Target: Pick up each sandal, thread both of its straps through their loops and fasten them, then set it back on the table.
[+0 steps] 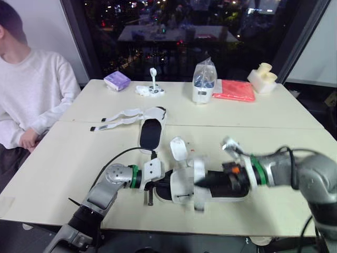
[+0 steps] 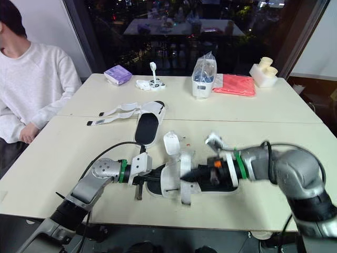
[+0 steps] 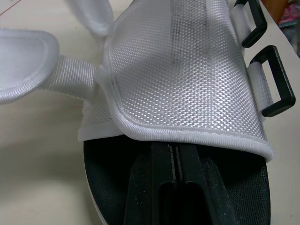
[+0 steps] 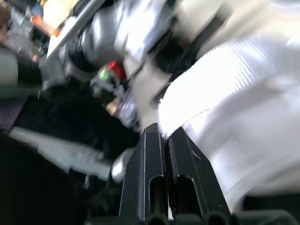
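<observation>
Left tool [image 3: 173,149] pressed together inside sandal [image 3: 178,70], right tool [image 4: 165,132] pinching strap [image 4: 243,93]; bag-topped jar [image 1: 203,89] beyond.

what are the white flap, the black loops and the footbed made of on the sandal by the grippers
On the sandal:
White flap: looks like woven synthetic webbing, slightly glossy. A grid weave shows, with a rolled piped edge.
Black loops: probably moulded hard plastic, going by the smooth semi-matte surface and rigid rectangular shape.
Footbed: black, matte and finely textured, possibly fabric over foam. Hard to say.
</observation>
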Robot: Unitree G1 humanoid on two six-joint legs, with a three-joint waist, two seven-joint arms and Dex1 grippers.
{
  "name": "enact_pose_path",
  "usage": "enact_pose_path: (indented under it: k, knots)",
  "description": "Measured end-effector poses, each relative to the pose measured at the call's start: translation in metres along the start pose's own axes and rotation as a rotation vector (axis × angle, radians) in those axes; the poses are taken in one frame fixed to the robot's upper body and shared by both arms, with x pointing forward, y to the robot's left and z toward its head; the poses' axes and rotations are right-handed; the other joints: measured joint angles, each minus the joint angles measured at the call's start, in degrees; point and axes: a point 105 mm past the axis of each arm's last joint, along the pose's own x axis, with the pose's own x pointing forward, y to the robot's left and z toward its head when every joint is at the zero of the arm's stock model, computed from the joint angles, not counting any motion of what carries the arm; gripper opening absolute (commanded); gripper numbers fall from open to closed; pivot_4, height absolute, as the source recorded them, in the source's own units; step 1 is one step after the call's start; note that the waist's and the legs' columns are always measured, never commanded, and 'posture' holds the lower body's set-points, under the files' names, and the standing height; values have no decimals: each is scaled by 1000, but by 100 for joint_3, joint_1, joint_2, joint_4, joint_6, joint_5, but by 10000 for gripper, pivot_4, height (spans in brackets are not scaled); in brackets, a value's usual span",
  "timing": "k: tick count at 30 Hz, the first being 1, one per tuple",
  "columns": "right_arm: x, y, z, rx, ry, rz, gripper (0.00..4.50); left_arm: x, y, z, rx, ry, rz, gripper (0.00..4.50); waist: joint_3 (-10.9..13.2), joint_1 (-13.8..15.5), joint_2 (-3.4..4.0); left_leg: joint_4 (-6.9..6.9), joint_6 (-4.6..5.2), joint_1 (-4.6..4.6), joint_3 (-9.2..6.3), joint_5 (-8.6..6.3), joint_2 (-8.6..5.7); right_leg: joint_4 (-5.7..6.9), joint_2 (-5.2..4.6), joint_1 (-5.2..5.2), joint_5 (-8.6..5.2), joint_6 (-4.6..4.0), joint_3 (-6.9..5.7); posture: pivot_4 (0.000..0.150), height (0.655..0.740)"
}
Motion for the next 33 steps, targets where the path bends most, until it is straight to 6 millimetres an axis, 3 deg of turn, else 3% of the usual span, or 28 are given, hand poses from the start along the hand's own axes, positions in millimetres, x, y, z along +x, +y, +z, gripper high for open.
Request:
enact_pose_path:
  k: [3, 8, 14, 33]
  knots:
    - [2, -13, 8, 52, 1, -3, 258, 1, 0, 1, 9, -3, -4, 0, 0, -3, 0, 0, 1, -4, 3, -1, -2, -1, -1, -2, 0, 0, 0, 1500, 7400]
    - [6, -38, -4, 129, 48, -31, 258, 1, 0, 1, 12, -4, 0, 0, -1, -8, 1, 1, 2, -9, 7, 0, -5, 0, 7, -5, 0, 0, -1, 1500, 7400]
    - [6, -55, -16, 122, 105, -61, 258, 1, -2, 1, 13, -5, 11, 0, -1, -16, 1, 1, 2, -9, 9, 0, -4, 1, 12, -7, 0, 1, -2, 1500, 7400]
    - [4, -49, -10, -47, 211, -27, 258, 3, -3, 2, 14, -7, 27, 0, -1, -11, 1, 1, -1, -9, 10, 1, -4, 1, 9, -9, 0, 1, -2, 1500, 7400]
